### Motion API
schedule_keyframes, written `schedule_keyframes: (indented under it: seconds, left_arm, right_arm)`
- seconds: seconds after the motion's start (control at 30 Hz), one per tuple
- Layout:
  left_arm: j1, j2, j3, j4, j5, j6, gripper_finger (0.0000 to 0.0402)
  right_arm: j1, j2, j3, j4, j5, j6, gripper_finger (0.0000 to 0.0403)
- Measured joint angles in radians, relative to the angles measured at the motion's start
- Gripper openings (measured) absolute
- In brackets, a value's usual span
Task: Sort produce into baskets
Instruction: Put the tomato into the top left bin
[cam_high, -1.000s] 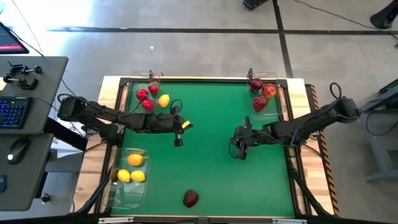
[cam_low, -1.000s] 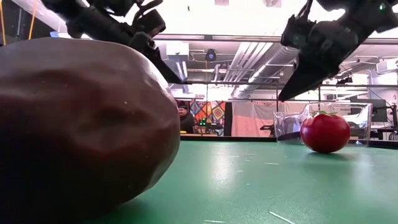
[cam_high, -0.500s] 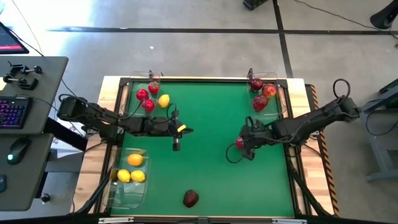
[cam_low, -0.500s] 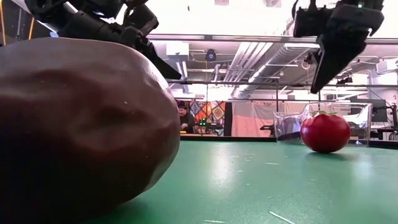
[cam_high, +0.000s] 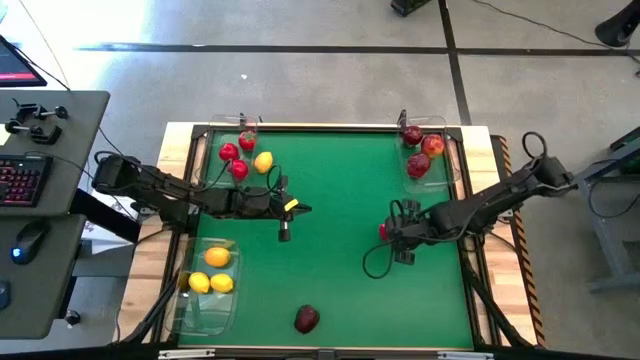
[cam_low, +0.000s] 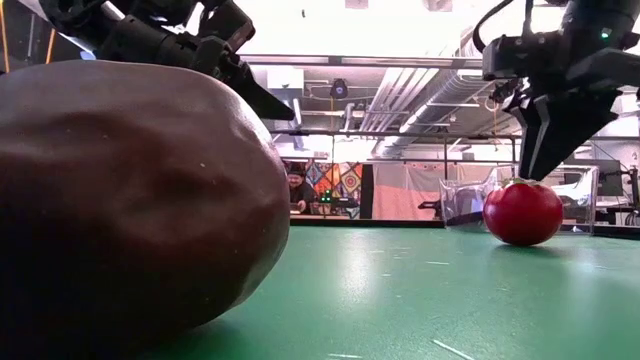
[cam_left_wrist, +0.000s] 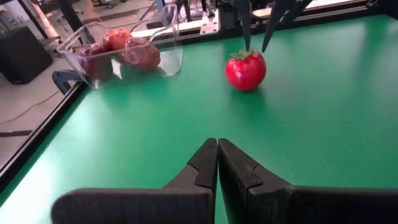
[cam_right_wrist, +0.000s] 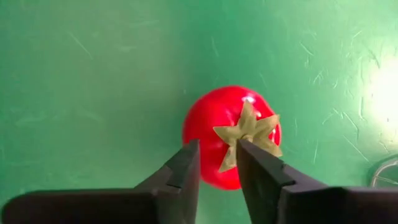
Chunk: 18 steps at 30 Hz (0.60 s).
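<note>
The right gripper (cam_right_wrist: 217, 163), fingers narrowly apart, is hovering over the tomato (cam_right_wrist: 231, 135) at the surface's three o'clock; so narrow, it risks knocking it rolling. The left gripper (cam_left_wrist: 217, 163) is waiting shut.

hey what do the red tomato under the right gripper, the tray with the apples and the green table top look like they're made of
Red tomato: probably moulded plastic, glossy, with a highlight on its skin and a stiff tan star-shaped calyx.
Apple tray: clear hard plastic, apparently; the apples show through its walls.
Table top: smooth green sheet with a dull sheen and fine scuffs; the material is unclear.
</note>
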Motion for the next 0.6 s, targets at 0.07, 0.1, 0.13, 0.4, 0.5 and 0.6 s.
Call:
schedule_keyframes:
  seconds: [0.07,0.1,0.13,0.4,0.5,0.6]
  left_arm:
    - [0.0,0.0,0.0,0.002,0.0,-0.001,0.0001]
    - [0.0,0.0,0.0,0.001,0.0,-0.001,0.0001]
    - [0.0,0.0,0.0,0.001,0.0,-0.001,0.0001]
    - [0.0,0.0,0.0,0.001,0.0,-0.001,0.0]
    - [0.0,0.0,0.0,0.001,0.0,-0.002,0.0]
    - [0.0,0.0,0.0,0.001,0.0,-0.002,0.0]
  right_arm:
    - [0.0,0.013,0.0,0.0,0.0,0.0,0.0081]
    - [0.0,0.02,0.0,-0.001,0.003,0.0,0.0075]
    - [0.0,0.026,0.0,-0.001,0.011,-0.001,0.007]
    - [-0.002,0.066,0.0,-0.011,0.079,-0.027,0.0056]
    - [-0.004,0.065,0.0,-0.017,0.103,-0.029,0.0029]
    - [-0.004,0.065,0.0,-0.015,0.103,-0.048,0.0004]
